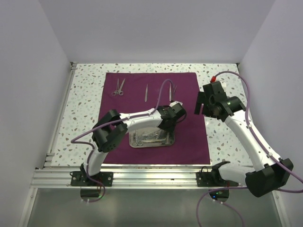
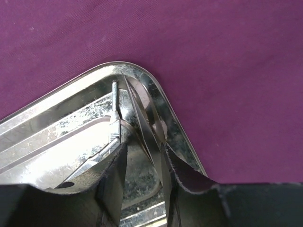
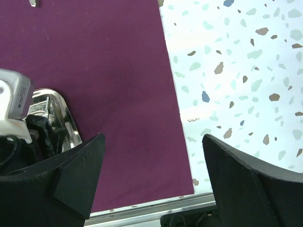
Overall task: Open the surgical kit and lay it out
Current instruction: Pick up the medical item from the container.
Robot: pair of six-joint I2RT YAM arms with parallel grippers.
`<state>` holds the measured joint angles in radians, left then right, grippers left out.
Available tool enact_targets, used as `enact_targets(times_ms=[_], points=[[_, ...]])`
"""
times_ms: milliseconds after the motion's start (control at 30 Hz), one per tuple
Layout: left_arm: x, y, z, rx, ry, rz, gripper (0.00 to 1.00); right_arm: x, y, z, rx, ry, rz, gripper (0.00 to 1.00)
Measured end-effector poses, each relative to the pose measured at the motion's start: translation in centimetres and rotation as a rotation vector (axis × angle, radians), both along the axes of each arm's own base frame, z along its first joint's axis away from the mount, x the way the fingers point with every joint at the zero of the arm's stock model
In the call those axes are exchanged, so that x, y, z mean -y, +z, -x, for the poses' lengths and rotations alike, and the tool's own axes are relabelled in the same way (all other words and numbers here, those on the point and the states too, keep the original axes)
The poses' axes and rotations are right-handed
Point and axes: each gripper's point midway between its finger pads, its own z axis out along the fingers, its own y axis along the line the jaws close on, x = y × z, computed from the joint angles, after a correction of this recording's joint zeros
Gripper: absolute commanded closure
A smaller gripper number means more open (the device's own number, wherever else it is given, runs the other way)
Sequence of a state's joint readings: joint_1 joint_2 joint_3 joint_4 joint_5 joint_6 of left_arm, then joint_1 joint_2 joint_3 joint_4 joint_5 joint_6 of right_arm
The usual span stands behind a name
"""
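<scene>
The cloth (image 1: 189,137) lies spread flat on the speckled desk (image 1: 85,94), with the tray (image 1: 137,143) on its near half, long side across the view. Scissors (image 1: 118,88) lie at the cloth's far left. A thin straight tool (image 1: 146,92) lies to their right, apart from them. Another thin tool (image 1: 172,91) lies further right, partly crossed by the left arm's cable. More steel pieces rest inside the tray, too small in the top view to tell apart. The left arm reaches across the cloth, and the left gripper (image 1: 169,126) points down into the tray's right end. In the left wrist view its fingers (image 2: 116,182) stand in a rounded corner of the tray, close to the rim (image 2: 156,87). The jaws are only narrowly apart and straddle a slim pointed blade (image 2: 142,123). The blade runs toward the corner and lies against one finger, while bare tray floor shows between it and the other, so it is not clamped. A second flat steel piece (image 2: 115,111) lies just outside that other finger. The right gripper (image 1: 201,104) hangs above the cloth's right edge, well apart from the tray. In the right wrist view its jaws are spread wide with nothing between them, and below lie cloth and desk, with the tray's right end at the left of that view
</scene>
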<state>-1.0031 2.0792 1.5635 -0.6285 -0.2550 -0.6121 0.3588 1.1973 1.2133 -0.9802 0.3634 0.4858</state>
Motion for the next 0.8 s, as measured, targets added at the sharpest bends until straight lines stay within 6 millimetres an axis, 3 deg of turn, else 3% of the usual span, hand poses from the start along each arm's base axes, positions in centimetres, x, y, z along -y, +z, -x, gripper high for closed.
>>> enact_targets(times_ms=[233,333,367,433,667,800], points=[[0.1,-1.1,-0.5,0.017,0.031,-0.013,0.69,0.2,-0.1,0.3,-0.014,-0.001,0.011,0.12],[0.3,-1.1,-0.7,0.025,0.033,-0.008,0.82,0.3,-0.3,0.5,-0.024,0.002,0.017,0.12],[0.5,-1.1,-0.8,0.028,0.034,-0.004,0.91,0.3,-0.3,0.5,-0.026,0.002,0.018,0.12],[0.7,-1.2,-0.8,0.026,0.041,0.002,1.0,0.3,-0.4,0.5,-0.032,0.003,0.02,0.12],[-0.3,-0.2,-1.0,0.032,0.052,-0.046,1.0,0.3,-0.6,0.5,-0.04,0.003,0.025,0.12],[-1.2,3.1,-3.1,0.058,0.085,-0.048,1.0,0.4,-0.4,0.4,-0.034,-0.001,0.028,0.12]])
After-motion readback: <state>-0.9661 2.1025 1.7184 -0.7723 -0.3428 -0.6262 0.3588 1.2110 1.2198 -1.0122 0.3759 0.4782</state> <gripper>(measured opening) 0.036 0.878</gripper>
